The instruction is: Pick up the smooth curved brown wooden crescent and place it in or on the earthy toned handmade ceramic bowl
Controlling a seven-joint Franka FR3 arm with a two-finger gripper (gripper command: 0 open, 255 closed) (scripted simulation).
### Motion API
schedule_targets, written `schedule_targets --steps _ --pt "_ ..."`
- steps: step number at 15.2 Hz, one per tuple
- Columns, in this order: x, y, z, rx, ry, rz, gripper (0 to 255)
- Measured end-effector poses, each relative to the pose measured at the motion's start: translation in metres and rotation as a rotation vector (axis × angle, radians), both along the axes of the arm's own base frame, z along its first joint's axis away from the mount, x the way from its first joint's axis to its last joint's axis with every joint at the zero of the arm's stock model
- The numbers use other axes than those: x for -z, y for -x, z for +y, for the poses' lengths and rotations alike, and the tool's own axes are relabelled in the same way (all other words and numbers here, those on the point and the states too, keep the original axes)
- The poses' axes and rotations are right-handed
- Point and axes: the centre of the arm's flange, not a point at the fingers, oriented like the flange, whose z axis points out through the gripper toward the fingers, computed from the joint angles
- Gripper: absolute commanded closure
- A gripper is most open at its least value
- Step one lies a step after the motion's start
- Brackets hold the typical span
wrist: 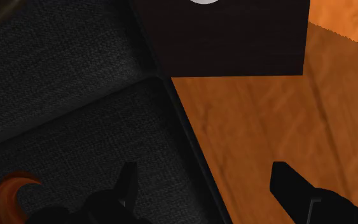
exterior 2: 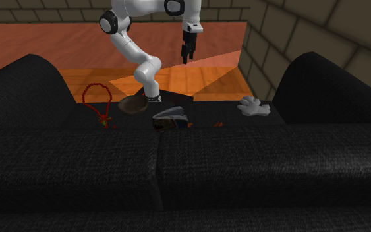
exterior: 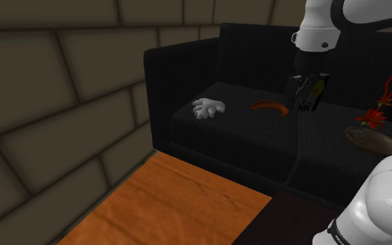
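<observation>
A: Shoulder view first. Found the crescent (exterior: 271, 107)?
B: Found it. Lay flat on the seat of the black sofa (exterior: 180, 76), orange-brown. Ran its long axis along the seat, from that view's left to its right, dipping a little rightward. Arched toward the backrest, with both ends turned toward the seat's front edge.
A: And the jaws?
B: Hung from the white arm (exterior: 319, 28), just beside the crescent's right end, apart and clamped on nothing. Also saw the dark brown bowl (exterior: 375, 139) farther right on the seat, well apart from the crescent, and a white glove-like thing (exterior: 208, 108) to its left.
A: Second exterior view?
B: Looked over the sofa's backrest. Showed the jaws high above the seat, pointing down. Placed the bowl (exterior 2: 134, 104) near the arm's base and the white glove-like thing (exterior 2: 253, 105) toward that view's right.
A: Wrist view?
B: Showed the jaws apart, with the sofa's front edge and the wooden floor (wrist: 254, 127) under the gap. Caught one curved end of the crescent (wrist: 9, 194) on the cushion, outside the gap, near the finger on the sofa's side but not touching. Cut off the rest at the picture's edge, so could not tell the long axis there.
</observation>
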Motion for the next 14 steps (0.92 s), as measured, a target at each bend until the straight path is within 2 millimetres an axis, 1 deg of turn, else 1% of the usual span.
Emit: schedule_targets --steps 1,3,6,7,8,13,14 --pt "0.0 0.0 0.0 0.0 0.0 0.0 0" --pt "0.007 -0.005 -0.013 -0.018 0.0 -0.001 0" --pt "0.016 -0.016 -0.046 -0.061 -0.001 -0.006 0" --pt "0.024 -0.018 -0.057 -0.077 -0.001 -0.007 0" --pt "0.027 -0.022 -0.069 -0.092 -0.001 -0.009 0" --pt "0.052 -0.048 -0.124 -0.172 -0.002 -0.016 0" --pt "0.056 -0.052 -0.132 -0.188 -0.002 -0.018 0"
